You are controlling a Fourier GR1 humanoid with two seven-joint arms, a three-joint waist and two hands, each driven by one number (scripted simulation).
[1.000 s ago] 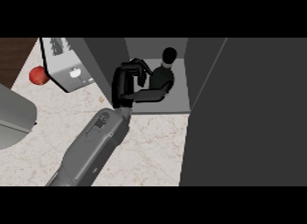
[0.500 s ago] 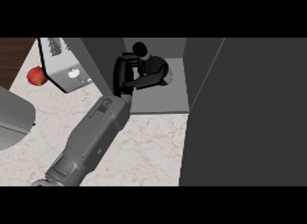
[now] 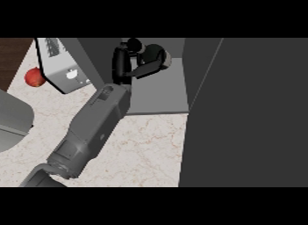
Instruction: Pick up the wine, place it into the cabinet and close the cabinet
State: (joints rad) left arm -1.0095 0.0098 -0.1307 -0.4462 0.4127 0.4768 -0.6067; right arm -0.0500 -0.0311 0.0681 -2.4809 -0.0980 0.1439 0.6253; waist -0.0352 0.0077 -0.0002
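Item: wine (image 3: 155, 52), one bottle, dark to near-black. Tipped over sideways, it reads as a dark shape, neck to the left, with a small pale patch on its right side. Its colour runs into the black of my fingers, so I cannot trace its full outline, and I cannot tell whether it rests on the shelf floor or is held just above it. Location: inside the open cabinet (image 3: 159, 94), in the upper back part of the grey compartment and nearer the left wall than the right. Holder: my left hand (image 3: 121, 61), reached into the cabinet, fingers and thumb curled round the wine, one finger jutting to the right beneath it. Left forearm (image 3: 94, 123): grey, running diagonally from the lower left of the view across the desk (image 3: 143, 154) and over the cabinet's front edge. Cabinet door (image 3: 259, 114): a broad dark panel filling the right of the view, swung open. Other entries: a pale grey appliance (image 3: 64, 70) with slots on top and a white knob, just left of the cabinet; a red apple (image 3: 33, 77) beside it on the pale marbled desk; a large grey rounded object (image 3: 4, 121) at the left edge.
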